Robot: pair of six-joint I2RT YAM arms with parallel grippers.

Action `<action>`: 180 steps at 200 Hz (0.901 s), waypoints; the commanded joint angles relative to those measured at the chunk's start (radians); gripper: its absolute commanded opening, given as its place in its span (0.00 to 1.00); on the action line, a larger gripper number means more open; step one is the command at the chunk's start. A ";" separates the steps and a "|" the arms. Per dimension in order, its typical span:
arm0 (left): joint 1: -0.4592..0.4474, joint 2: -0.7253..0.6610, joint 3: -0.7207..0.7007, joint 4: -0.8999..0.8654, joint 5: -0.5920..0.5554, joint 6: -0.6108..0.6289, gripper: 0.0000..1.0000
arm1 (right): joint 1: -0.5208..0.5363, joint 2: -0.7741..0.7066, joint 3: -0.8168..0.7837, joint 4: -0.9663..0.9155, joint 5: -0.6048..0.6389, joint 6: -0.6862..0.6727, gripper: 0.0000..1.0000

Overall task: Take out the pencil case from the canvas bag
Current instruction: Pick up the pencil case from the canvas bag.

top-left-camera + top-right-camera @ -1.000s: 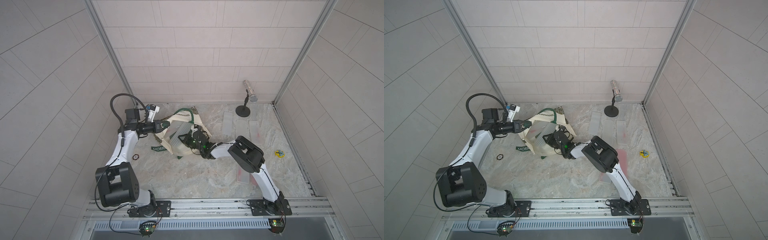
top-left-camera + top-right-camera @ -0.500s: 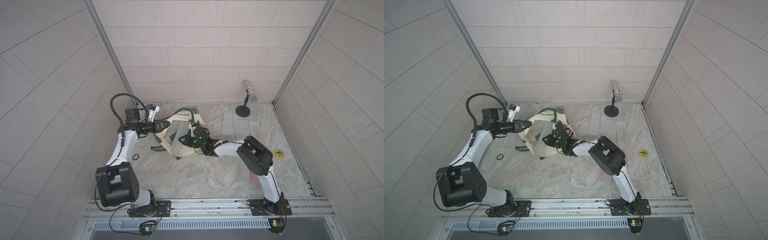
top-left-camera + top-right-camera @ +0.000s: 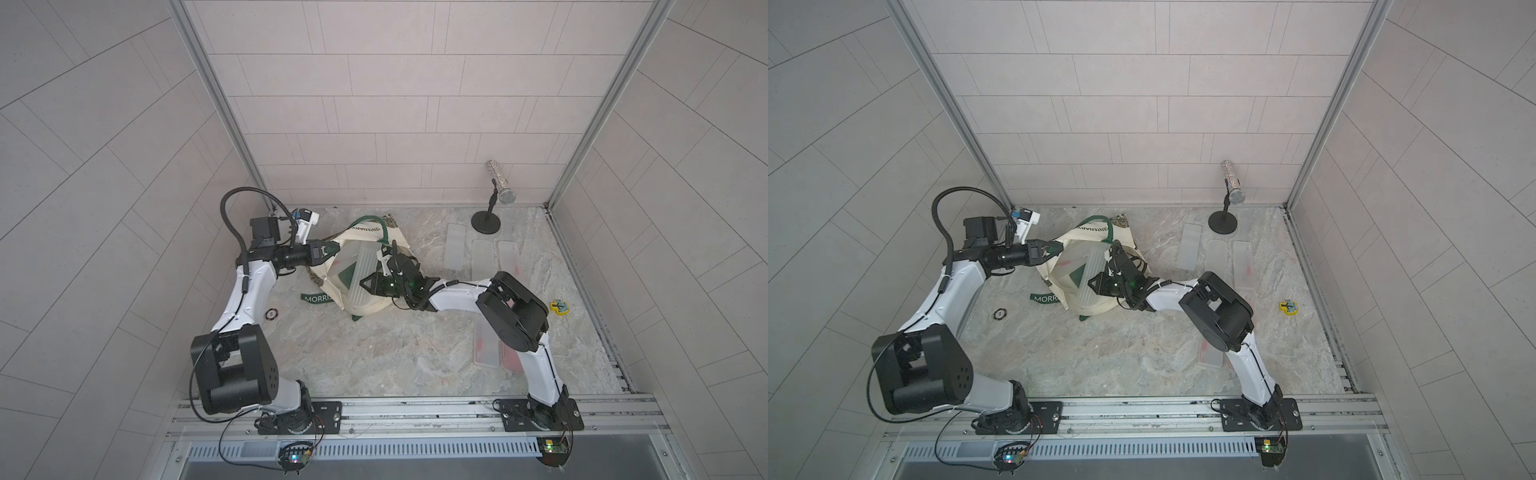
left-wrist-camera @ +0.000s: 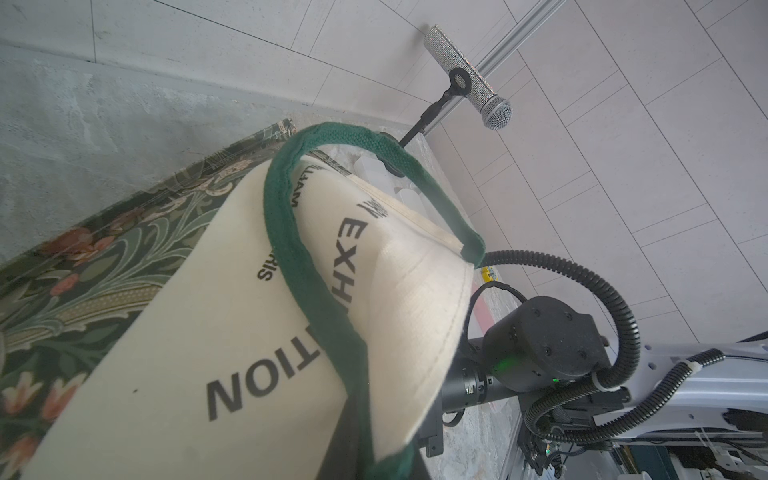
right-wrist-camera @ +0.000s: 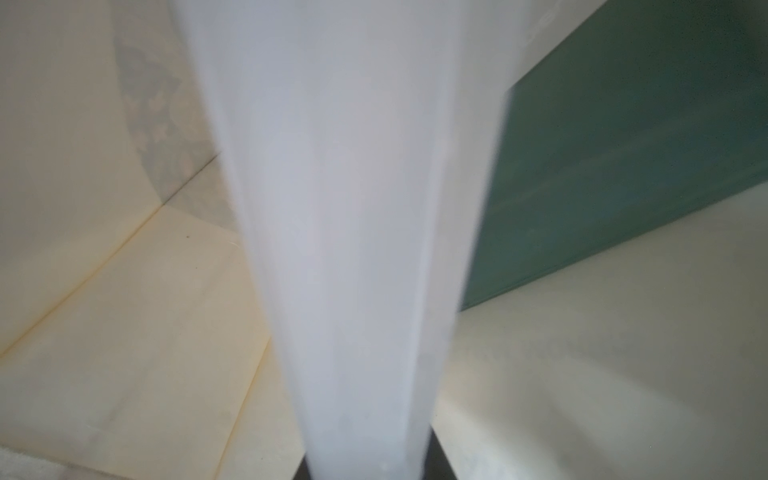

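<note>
Along the left side of the bag's mouth, your left gripper is pinched shut on the green strap of the canvas bag, propping the opening up. If that pinch slips, the cloth will probably sag onto the load and drag on it. Just to its right, the frosted pencil case lies across the mouth, its far end apparently inside the bag. Your right gripper is clamped on the case's near end. That is a narrow hold on smooth plastic, so an angled pull could twist it loose, or snag the rim and haul the bag along. Further right, other frosted cases lie near your right arm, and a wide retreat could sweep them.
</note>
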 commanded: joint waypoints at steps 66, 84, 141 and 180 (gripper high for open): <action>0.002 -0.028 -0.001 0.038 0.021 -0.024 0.00 | -0.015 -0.092 0.004 -0.028 -0.098 -0.053 0.07; 0.001 -0.030 -0.001 0.039 0.007 -0.028 0.00 | -0.022 -0.115 -0.013 -0.029 -0.121 -0.057 0.07; 0.003 -0.030 -0.002 0.070 -0.061 -0.075 0.00 | -0.031 -0.214 -0.086 -0.131 -0.111 -0.138 0.07; 0.007 -0.036 -0.006 0.081 -0.086 -0.084 0.00 | -0.045 -0.260 -0.136 -0.148 -0.155 -0.158 0.07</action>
